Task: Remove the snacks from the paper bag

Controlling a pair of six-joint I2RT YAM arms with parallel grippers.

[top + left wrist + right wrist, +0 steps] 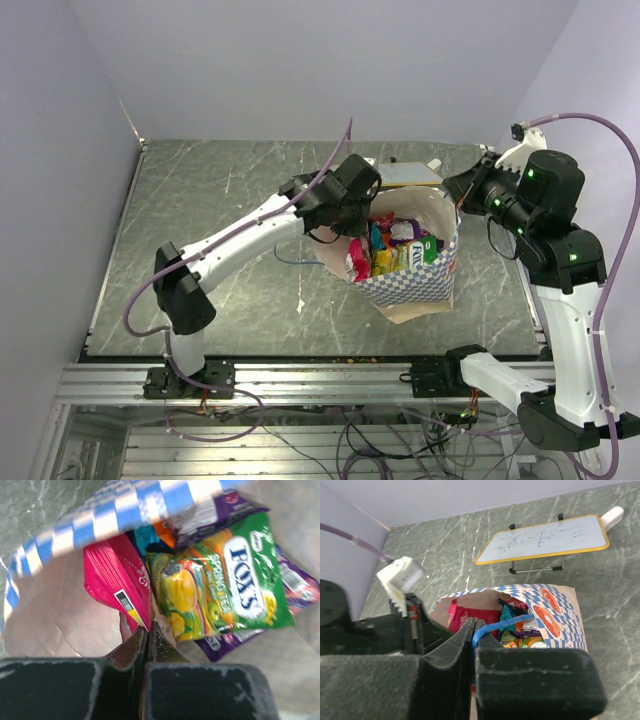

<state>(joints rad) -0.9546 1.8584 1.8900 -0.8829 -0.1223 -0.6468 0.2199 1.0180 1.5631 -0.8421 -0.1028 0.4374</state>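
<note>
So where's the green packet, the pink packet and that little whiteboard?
green packet (245, 577), left wrist view, on its white label.
pink packet (110, 575), left wrist view, middle of its face.
whiteboard (545, 537), right wrist view, centre of its writing surface.

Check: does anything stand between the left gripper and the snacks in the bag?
Nothing visible does. The left gripper is inside the bag's open mouth, shut on the pink packet's edge. The right gripper is shut on the handle, clear of the path.
</note>
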